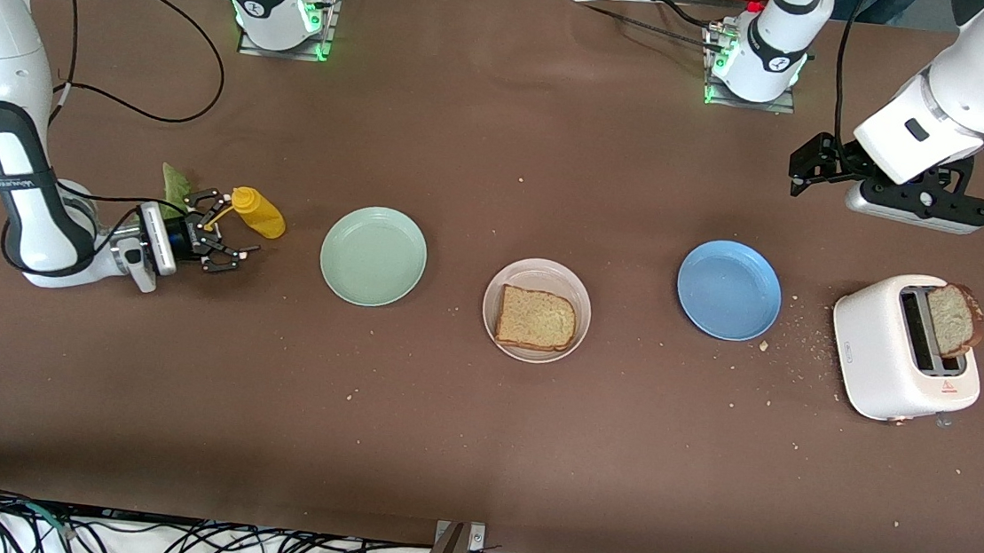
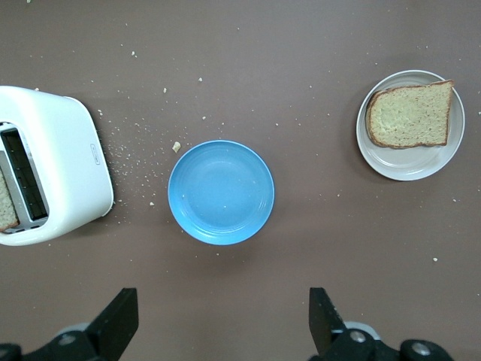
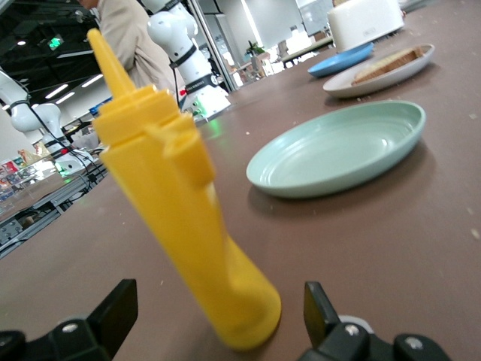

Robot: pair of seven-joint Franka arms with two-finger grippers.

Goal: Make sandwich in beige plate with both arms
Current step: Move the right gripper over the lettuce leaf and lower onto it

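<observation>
The beige plate (image 1: 497,284) sits mid-table with one brown toast slice (image 1: 536,319) lying on it; the left wrist view shows that plate (image 2: 406,168) and slice (image 2: 411,114) too. A second slice (image 1: 951,318) stands in the white toaster (image 1: 894,365). A green lettuce leaf (image 1: 177,184) lies at the right arm's end, partly hidden by the right hand. My right gripper (image 1: 231,229) is low at the table, open around a yellow squeeze bottle (image 3: 188,218) without gripping it. My left gripper (image 1: 809,169) hangs open and empty over the table, farther from the front camera than the toaster.
A mint-green plate (image 1: 374,255) lies between the bottle (image 1: 259,212) and the beige plate. A blue plate (image 1: 729,289) lies between the beige plate and the toaster. Crumbs are scattered around the toaster and the blue plate (image 2: 221,192).
</observation>
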